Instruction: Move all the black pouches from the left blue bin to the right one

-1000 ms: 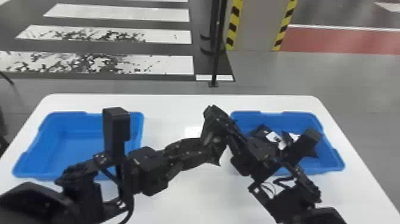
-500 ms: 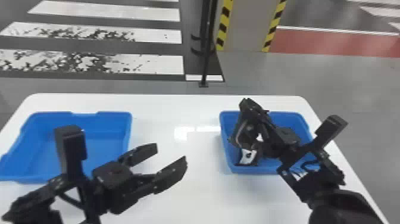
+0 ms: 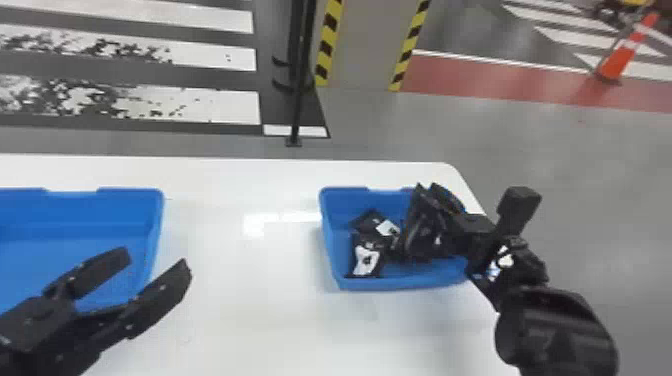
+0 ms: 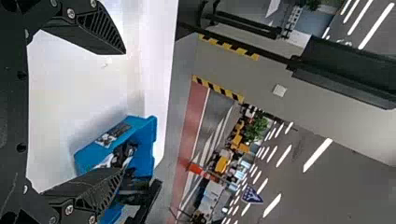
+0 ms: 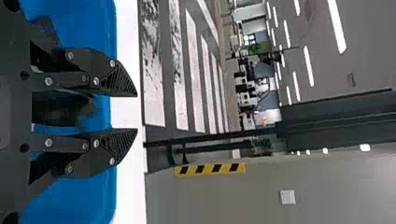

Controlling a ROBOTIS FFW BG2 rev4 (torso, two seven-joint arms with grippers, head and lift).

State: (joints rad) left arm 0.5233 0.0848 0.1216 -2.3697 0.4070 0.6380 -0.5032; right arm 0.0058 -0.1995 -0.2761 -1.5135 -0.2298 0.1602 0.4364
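Note:
In the head view my left gripper [image 3: 156, 261] stands open beside the left blue bin [image 3: 159, 220]; the left wrist view shows its fingers wide apart, with nothing between the left gripper's tips [image 4: 124, 111]. My right gripper [image 3: 429, 190] is over the right part of the right blue bin [image 3: 327, 240]. Black pouches with white patches, one at the front [image 3: 366, 259] and one behind it [image 3: 371, 222], lie in that bin's left half. Seen from the right wrist, the right gripper [image 5: 137, 113] is open, and a blurred dark pouch [image 5: 60, 109] shows behind the gap between its fingers.
The white table [image 3: 240, 310] spreads between the two bins and in front of them. Beyond its back edge a black post [image 3: 300, 75] stands on the floor. An orange cone [image 3: 622, 57] is far off at the right.
From meeting mid-table, the grippers have parted: the left went back leftward and opened, the right moved over the right bin and is farther right in it. The head view has swung right.

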